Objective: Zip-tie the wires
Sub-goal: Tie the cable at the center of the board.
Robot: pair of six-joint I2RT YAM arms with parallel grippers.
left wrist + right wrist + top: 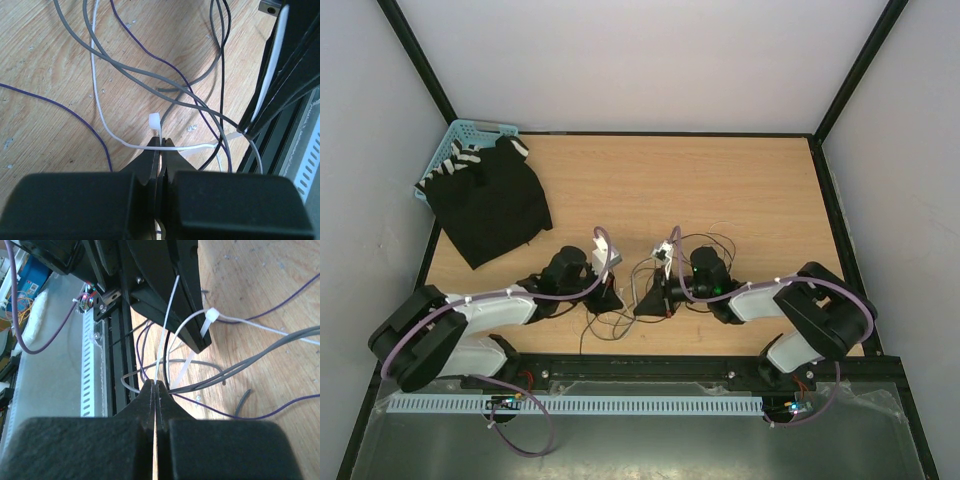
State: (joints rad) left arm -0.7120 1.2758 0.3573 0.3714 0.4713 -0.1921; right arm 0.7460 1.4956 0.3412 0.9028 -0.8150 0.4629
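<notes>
The wires [620, 322] lie in a loose tangle of thin grey, purple, black and white strands at the table's front middle, between my two grippers. They also show in the left wrist view [131, 75] and the right wrist view [260, 357]. My left gripper [161, 142] is shut on the white zip tie just below its square head [155, 120]. My right gripper [155, 384] is shut on the zip tie's thin tail [169, 315], which runs up past the left fingers [165, 295]. The head [212, 315] sits at the left fingertip. In the top view the grippers, left [611, 298] and right [649, 301], nearly meet.
A black cloth [488, 200] lies over a blue basket [460, 132] at the back left. A black rail [650, 368] and a white slotted duct [620, 405] run along the near edge. Purple robot cables [605, 262] arch over both wrists.
</notes>
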